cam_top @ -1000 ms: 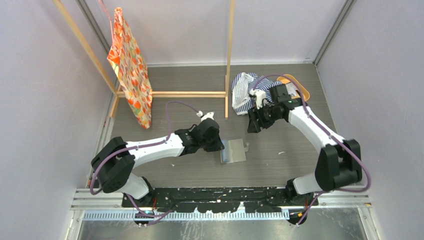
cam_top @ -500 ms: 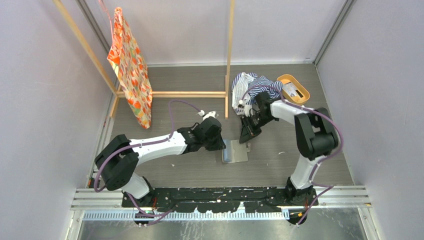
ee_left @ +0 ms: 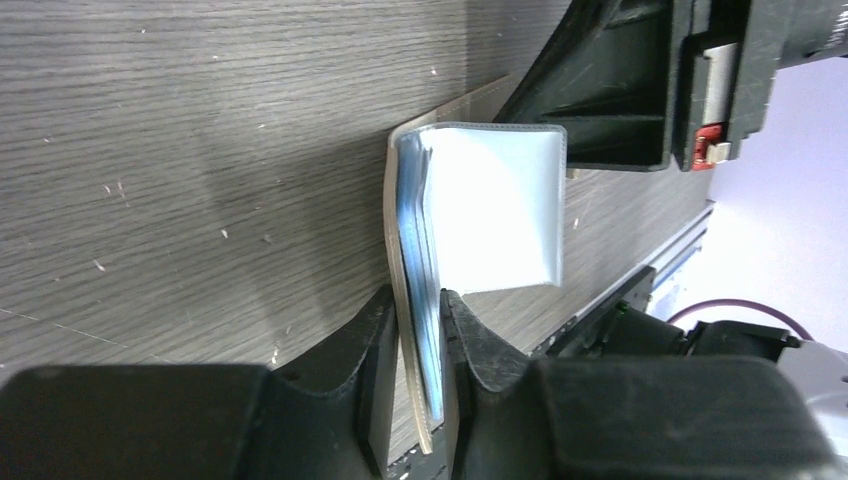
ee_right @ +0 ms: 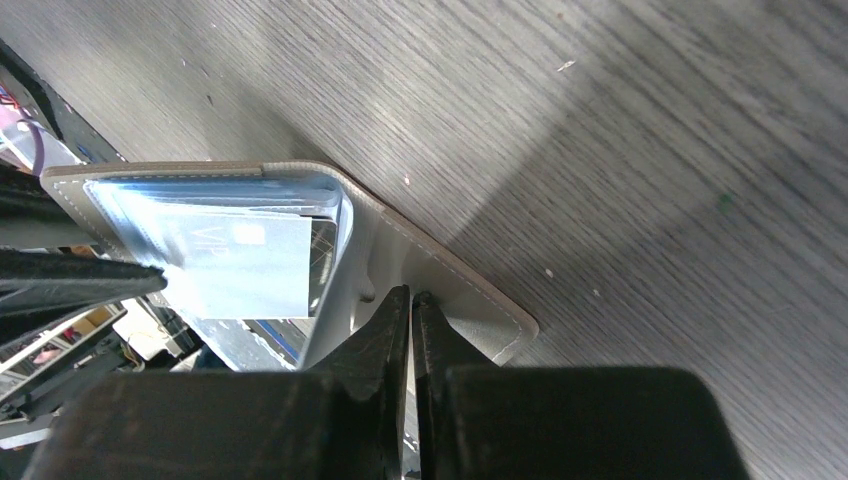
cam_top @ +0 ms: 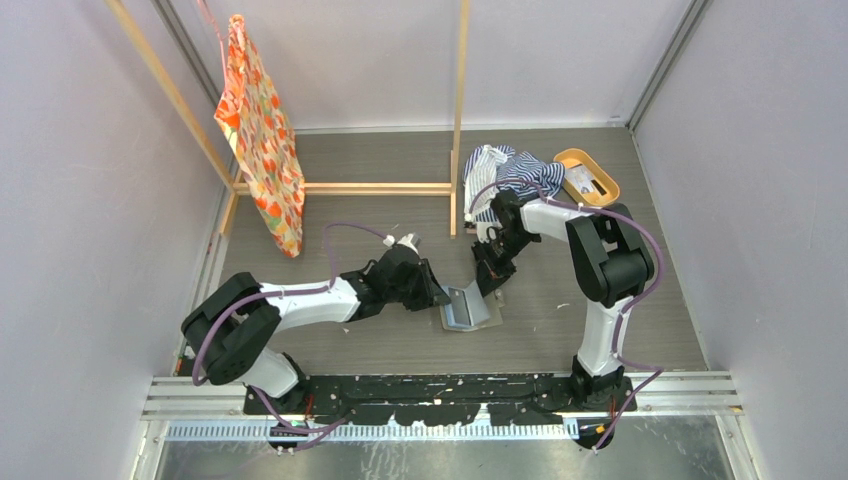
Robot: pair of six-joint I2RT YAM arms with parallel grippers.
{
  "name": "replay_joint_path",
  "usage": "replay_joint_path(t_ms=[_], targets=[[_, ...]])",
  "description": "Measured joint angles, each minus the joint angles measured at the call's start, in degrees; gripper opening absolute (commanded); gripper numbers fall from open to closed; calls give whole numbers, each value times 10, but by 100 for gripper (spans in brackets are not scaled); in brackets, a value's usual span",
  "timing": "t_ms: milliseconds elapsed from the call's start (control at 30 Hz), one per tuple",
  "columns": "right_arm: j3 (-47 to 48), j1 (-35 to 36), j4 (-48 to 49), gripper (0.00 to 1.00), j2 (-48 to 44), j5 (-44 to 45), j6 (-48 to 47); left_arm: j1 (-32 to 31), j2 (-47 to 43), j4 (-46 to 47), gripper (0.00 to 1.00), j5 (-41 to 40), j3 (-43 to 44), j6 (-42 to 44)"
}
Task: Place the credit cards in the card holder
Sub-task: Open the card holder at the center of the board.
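The grey-taupe card holder [cam_top: 467, 306] stands open in a V on the table between both grippers. My left gripper [ee_left: 418, 300] is partly open around one cover [ee_left: 393, 230] together with its stack of clear sleeves; a pale sleeve leaf [ee_left: 500, 205] fans out to the right. My right gripper [ee_right: 411, 298] is shut, pinching a thin pale part of the card holder's other side [ee_right: 470, 300]. A pale whitish-blue credit card [ee_right: 240, 265] sits in the sleeves. In the top view the left gripper [cam_top: 437, 293] is left of the holder and the right gripper [cam_top: 492, 278] is at its far right edge.
An oval orange tray [cam_top: 600, 170] at the back right holds small cards [cam_top: 584, 181]. A striped cloth [cam_top: 505, 172] lies beside it behind the right arm. A wooden frame [cam_top: 457, 120] with a hanging orange patterned bag [cam_top: 262, 140] stands at the back left.
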Motion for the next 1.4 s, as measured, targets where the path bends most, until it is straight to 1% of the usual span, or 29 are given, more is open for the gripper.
replay_joint_path(t_ms=[167, 200, 400, 500, 567, 667, 733, 800, 933, 1067, 1167, 1267, 1400], targets=[[2, 1, -2, 11, 1, 2, 0, 6, -15, 24, 26, 14, -11, -7], [3, 1, -3, 11, 1, 2, 0, 7, -15, 30, 24, 16, -13, -9], [4, 1, -5, 11, 2, 2, 0, 9, -14, 58, 2, 25, -32, -22], [4, 2, -6, 12, 2, 2, -1, 10, -10, 67, 0, 30, -33, -24], [4, 2, -8, 16, 2, 3, -2, 11, -7, 73, 0, 32, -33, -25], [7, 2, -15, 31, 2, 2, -6, 11, -6, 71, 0, 32, -32, -24], [12, 0, -23, 37, 2, 1, -14, 11, -11, 41, 0, 21, -25, -17], [14, -1, -26, 42, -3, 2, -21, 10, -23, -18, 0, 5, -4, -5], [14, -23, -24, 49, -46, 35, -40, 6, -53, -132, 0, -26, 66, 29], [12, -51, -19, 53, -115, 53, -53, 6, -52, -185, 0, -36, 126, 55], [6, -67, -15, 53, -155, 34, -61, 6, -31, -207, 0, -37, 155, 69], [5, -68, -14, 53, -156, -10, -61, 2, 5, -236, 0, -43, 180, 83], [2, -66, -14, 50, -127, -58, -58, -9, 62, -300, 0, -69, 239, 110]])
